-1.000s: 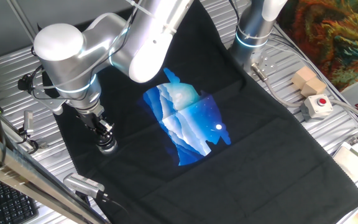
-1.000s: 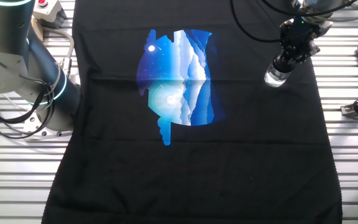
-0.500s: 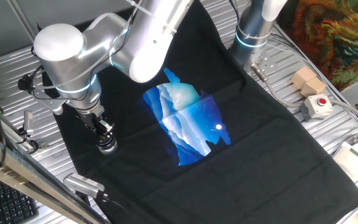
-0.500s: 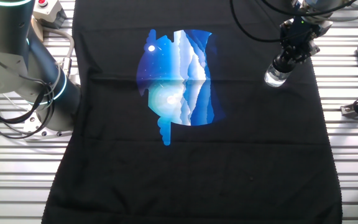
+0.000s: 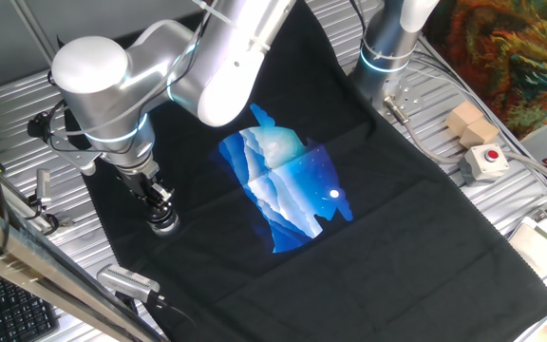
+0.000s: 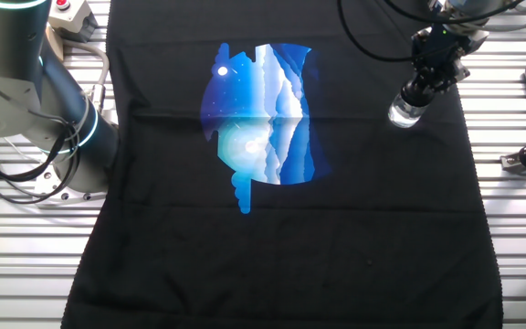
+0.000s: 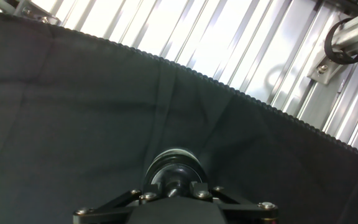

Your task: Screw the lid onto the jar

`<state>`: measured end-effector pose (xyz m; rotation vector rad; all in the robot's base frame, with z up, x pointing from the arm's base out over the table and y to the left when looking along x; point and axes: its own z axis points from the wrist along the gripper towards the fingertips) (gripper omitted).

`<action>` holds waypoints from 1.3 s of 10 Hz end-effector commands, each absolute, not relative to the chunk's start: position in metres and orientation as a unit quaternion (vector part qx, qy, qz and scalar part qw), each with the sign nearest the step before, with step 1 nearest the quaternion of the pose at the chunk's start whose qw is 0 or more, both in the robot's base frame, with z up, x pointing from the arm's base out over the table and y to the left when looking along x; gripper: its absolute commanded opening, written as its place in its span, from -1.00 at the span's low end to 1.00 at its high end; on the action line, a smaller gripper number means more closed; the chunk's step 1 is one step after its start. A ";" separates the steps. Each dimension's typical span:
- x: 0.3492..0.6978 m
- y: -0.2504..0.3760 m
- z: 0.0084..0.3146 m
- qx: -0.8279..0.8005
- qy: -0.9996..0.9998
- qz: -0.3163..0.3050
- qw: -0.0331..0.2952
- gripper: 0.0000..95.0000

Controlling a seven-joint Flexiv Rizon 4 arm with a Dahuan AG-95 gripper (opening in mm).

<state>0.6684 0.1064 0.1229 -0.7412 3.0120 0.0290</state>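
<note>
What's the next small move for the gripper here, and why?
Probably keep turning the lid in place, with light downward pressure. The gripper stands upright over the jar on the black cloth, near its edge. In the hand view the dark cap sits centred just beyond the fingers, so alignment looks fine. Whether the thread is fully seated cannot be told.

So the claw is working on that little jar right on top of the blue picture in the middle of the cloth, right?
Not quite. The claw is at the jar, but on plain black cloth near its edge, well away from the blue picture. The other fixed view shows it.
</note>
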 end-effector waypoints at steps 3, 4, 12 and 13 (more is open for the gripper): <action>0.668 0.106 0.123 -0.231 0.973 0.007 0.019 -1.00; 0.668 0.106 0.123 -0.227 0.974 0.008 0.019 -1.00; 0.668 0.106 0.123 -0.204 0.979 0.008 0.019 -1.00; 0.668 0.106 0.123 -0.196 0.980 0.008 0.019 -1.00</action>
